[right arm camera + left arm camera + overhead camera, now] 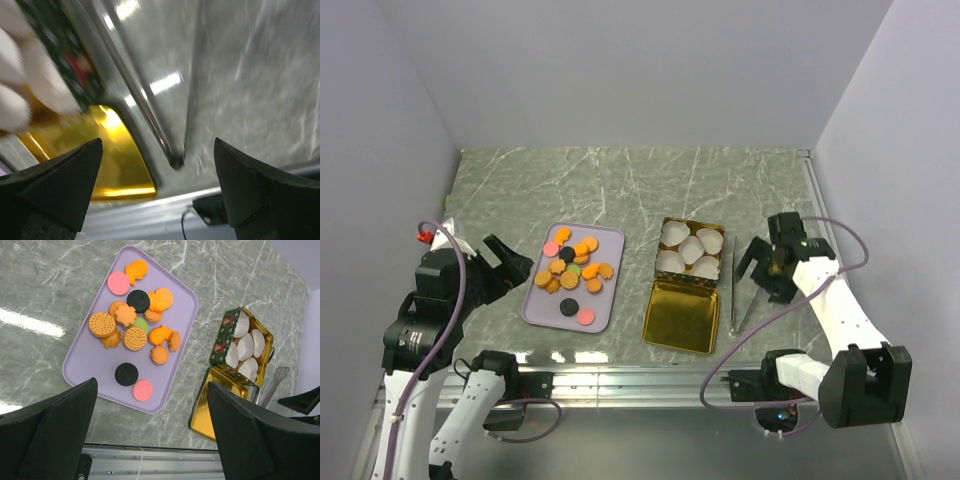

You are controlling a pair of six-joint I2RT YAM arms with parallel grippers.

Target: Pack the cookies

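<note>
Marble tabletop (620, 170) | my left gripper (510, 262) spread wide, empty; cookies (572, 270) all just ahead on purple tray (535, 315) | my right gripper (758, 265) wide, empty, above tongs (733, 290) | tin (222, 337) beside it, paper cups (690, 250) unfilled | packing: none done.

The cookies (102, 324) are mostly orange, with two pink, two black and one green; the tray (80, 362) is lilac. The tin (220, 340) is gold inside, dark green with red print outside; its paper cups (247, 346) are white. The desk (45, 285) is grey-green, white-veined marble.

Lilac tray (540, 304) L of open tin (680, 316); tongs (733, 290) R.
</note>
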